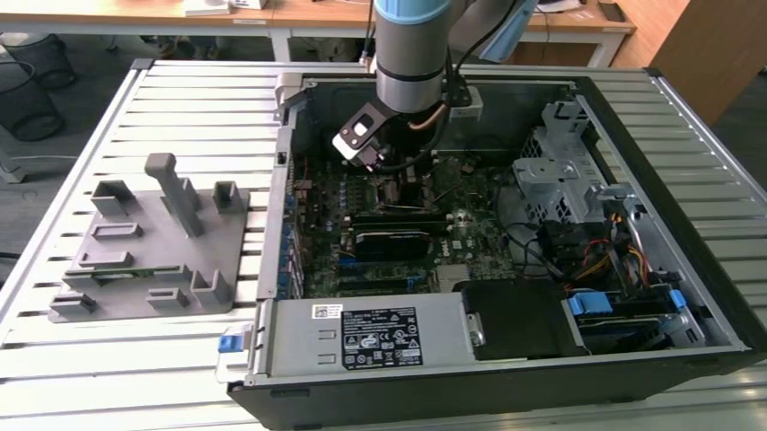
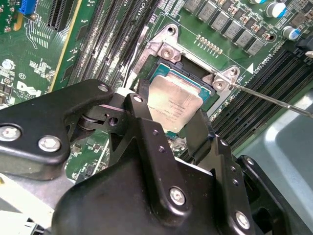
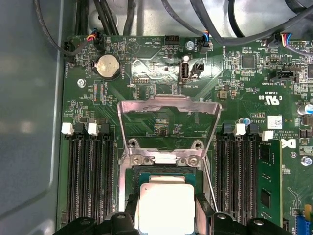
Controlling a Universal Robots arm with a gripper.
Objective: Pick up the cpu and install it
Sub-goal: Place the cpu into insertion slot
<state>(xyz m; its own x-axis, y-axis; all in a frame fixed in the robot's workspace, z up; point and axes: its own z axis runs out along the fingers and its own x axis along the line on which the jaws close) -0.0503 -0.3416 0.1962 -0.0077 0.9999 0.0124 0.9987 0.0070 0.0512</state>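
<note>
The cpu (image 2: pixel 173 105) is a flat silver square lying in or just over the black socket (image 2: pixel 193 73) on the green motherboard (image 2: pixel 29 58). I cannot tell whether it is fully seated. My gripper (image 2: pixel 171 117) is straight above it, its black fingers (image 2: pixel 142 110) pressed against two opposite edges of the chip. In the first wrist view the cpu (image 3: pixel 166 208) sits between the fingers (image 3: pixel 128 220), beside the metal load plate (image 3: pixel 168 105), which is swung open. In the exterior view the gripper (image 1: pixel 401 175) reaches down into the open computer case (image 1: pixel 671 126).
Memory slots (image 3: pixel 90 176) flank the socket on both sides. A thin metal lever (image 2: pixel 274 100) sticks out by the socket. A grey fixture block (image 1: pixel 156 242) stands on the slatted table at the exterior view's left. A power supply (image 1: pixel 359 337) and a drive cage (image 1: pixel 563 171) fill the case.
</note>
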